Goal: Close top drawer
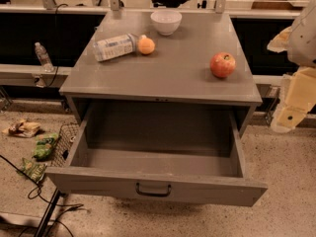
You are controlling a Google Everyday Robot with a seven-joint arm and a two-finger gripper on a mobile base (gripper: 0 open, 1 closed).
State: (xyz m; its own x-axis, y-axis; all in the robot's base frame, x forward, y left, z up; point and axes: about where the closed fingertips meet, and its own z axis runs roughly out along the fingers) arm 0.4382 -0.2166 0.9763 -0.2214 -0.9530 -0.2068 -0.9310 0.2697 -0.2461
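Nearest the camera, the top drawer (pixel 158 184) is being seen standing wide open, its plain grey front jutting out over the speckled floor (pixel 286 201), and a dark loop handle (pixel 153 189) is being carried at the centre of that front. The drawer's side walls are being traced back under the flat top of the grey cabinet (pixel 187 85).

Four things are being borne on that top. A white bowl (pixel 166 21) is being seen near the back edge. A clear bottle (pixel 114 47) is being seen lying on its side at the left, with a small orange (pixel 146 45) just beside its cap end. A red apple (pixel 222 64) is being seen alone towards the right, well apart from the others.

At the right edge of the view, the gripper (pixel 291 113) is being held beside the cabinet's right front corner, apart from the drawer and well away from the handle. It is being held wide open, and nothing is being seen in its grasp.

On the floor to the left, snack bags (pixel 43 148) and dark cables (pixel 29 191) are being seen lying about, and a small water bottle (pixel 43 57) is being seen upright on a ledge behind them.
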